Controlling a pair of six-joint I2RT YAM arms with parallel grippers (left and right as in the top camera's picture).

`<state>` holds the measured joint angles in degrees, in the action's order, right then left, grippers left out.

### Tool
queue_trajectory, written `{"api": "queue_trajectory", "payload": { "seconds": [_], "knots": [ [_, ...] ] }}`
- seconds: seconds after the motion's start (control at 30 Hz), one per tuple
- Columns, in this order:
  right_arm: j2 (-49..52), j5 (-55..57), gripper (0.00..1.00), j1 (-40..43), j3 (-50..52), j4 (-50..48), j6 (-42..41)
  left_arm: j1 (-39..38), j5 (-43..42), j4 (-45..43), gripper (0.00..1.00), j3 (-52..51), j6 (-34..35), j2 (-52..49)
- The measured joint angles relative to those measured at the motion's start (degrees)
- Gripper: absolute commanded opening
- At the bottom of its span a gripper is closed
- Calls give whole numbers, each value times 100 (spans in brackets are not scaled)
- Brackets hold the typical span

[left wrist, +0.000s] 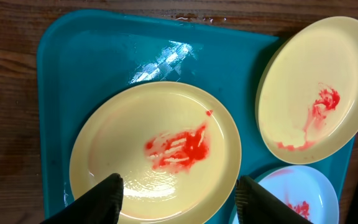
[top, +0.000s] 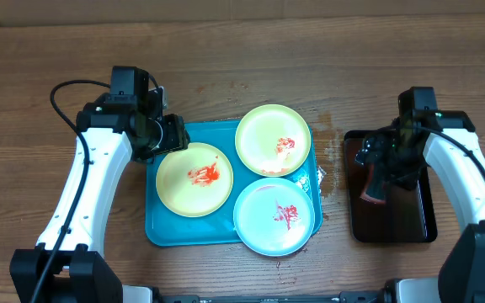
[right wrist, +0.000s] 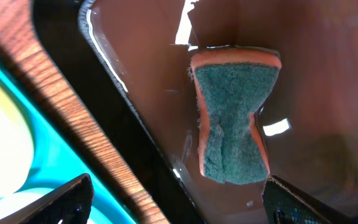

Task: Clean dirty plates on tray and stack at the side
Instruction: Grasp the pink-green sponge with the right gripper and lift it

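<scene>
The big blue tray [top: 162, 231] lies in the middle of the wood table [top: 226, 59]. Three dirty plates sit on it. The yellow plate [top: 194, 178] is on the left, the green plate [top: 273, 140] is at the far right corner, and the blue plate [top: 276, 216] is at the near right corner. All three have red smears. The green and blue plates touch, and the green one hangs a little over the tray's far rim, the blue one over the near rim.

The left gripper [left wrist: 179, 199] hangs over the yellow plate with its fingers part open and nothing between them.

Off to the right sits a small dark tray [top: 394, 223], wet and shiny inside. A sponge [right wrist: 234, 118] lies in it, green rough side up. The right gripper [right wrist: 179, 205] hangs just above the sponge, spread wide and holding nothing.

Little wet spots [top: 327, 168] dot the table between the two trays.
</scene>
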<state>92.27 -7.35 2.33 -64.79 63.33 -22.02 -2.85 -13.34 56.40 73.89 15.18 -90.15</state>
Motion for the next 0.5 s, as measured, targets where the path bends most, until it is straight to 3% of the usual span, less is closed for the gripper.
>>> {"api": "queue_trajectory", "payload": {
  "seconds": [0.03, 0.07, 0.1, 0.2, 0.23, 0.27, 0.4, 0.5],
  "knots": [
    [68, 22, 92, 0, 0, -7, -33, 0, 2, 2, 70, 0, -13, 0],
    [120, 39, 93, 0, 0, -11, -61, 0, 4, 2, 93, 0, -35, 0],
    [192, 63, 93, 0, 0, -20, -85, -2, 0, 4, 97, 0, -33, 0],
    [444, 146, 93, 0, 2, -72, -136, 0, 2, 59, 90, 0, -28, 0],
    [542, 164, 93, 0, 2, -90, -157, 0, 2, 72, 100, 0, -48, 0],
    [632, 179, 93, 0, 4, -109, -179, 0, 2, 76, 100, 0, -96, 0],
    [975, 188, 84, 61, 26, -236, -249, 0, 0, 107, 100, 0, -125, 0],
    [1134, 205, 70, 140, 44, -334, -267, 0, -2, 173, 100, 0, -162, 0]
  ]
}}
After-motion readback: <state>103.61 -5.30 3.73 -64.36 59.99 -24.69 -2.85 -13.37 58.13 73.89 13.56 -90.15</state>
